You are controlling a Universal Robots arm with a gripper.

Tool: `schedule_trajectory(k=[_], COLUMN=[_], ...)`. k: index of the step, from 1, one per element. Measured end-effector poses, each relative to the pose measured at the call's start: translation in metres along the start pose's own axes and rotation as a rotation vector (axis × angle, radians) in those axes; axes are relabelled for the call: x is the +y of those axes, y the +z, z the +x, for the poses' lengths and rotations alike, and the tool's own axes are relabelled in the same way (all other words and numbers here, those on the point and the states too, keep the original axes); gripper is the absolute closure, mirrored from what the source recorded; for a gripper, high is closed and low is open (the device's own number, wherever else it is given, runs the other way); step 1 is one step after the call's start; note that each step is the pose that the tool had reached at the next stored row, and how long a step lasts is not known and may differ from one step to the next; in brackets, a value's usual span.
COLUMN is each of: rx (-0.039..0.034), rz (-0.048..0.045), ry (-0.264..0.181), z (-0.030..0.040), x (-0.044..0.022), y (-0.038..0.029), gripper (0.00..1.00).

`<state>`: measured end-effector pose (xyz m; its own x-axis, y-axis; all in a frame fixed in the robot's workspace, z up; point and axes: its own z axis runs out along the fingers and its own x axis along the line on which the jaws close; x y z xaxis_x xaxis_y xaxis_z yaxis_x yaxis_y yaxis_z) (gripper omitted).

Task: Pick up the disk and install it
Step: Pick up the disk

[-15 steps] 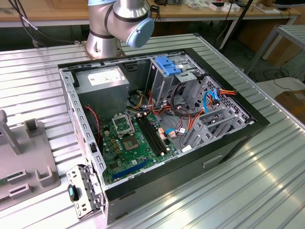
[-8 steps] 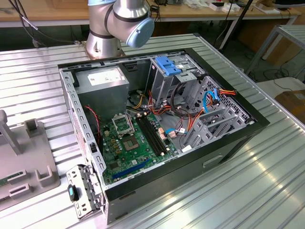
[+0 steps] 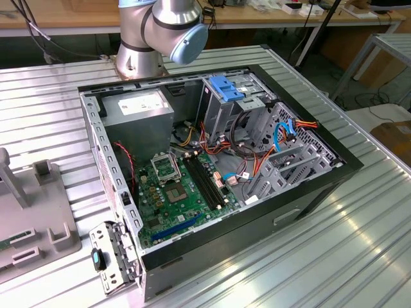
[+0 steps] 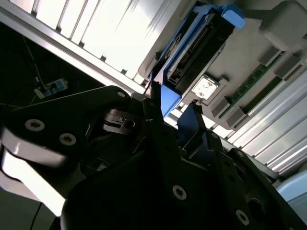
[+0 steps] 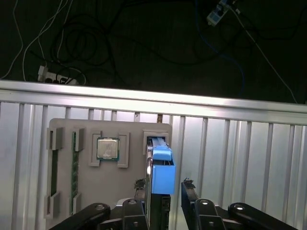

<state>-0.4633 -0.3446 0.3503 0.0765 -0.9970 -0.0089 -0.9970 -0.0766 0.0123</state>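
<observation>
The disk (image 5: 160, 172) is a grey drive in a bright blue carrier. It stands on edge in a slot of the grey holder plate (image 5: 129, 129) on the ribbed metal table. In both wrist views my gripper (image 5: 163, 194) straddles the disk's near end, one dark finger on each side. A narrow gap shows between the fingers (image 5: 188, 190) and the blue carrier, so the gripper is open. The second wrist view shows the disk (image 4: 192, 52) running away from my gripper (image 4: 172, 115) along the plate. The open computer case (image 3: 212, 160) lies at the middle of the exterior view.
A processor chip (image 5: 108, 148) and a memory stick (image 5: 75, 172) sit in other pockets of the holder plate (image 3: 38, 212). Inside the case stand a metal drive cage with a blue latch (image 3: 226, 86), the motherboard and loose cables. The arm's base (image 3: 144, 38) stands behind the case.
</observation>
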Motion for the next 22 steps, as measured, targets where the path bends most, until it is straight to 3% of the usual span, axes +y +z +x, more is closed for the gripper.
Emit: schedule_trajectory(k=[15,16,17,22], rx=[0.0000,0.0000,0.0000,0.0000], rz=[0.0001,0.0000,0.0001,0.0001], ry=[0.000,0.000,-0.002,-0.004], z=[-0.0001,-0.0001,0.0012,0.0049], x=[0.0009,0.0010,0.0029,0.0034], y=[0.0000,0.0015,0.0076,0.0243], gripper=[0.58,0.58,0.58,0.58])
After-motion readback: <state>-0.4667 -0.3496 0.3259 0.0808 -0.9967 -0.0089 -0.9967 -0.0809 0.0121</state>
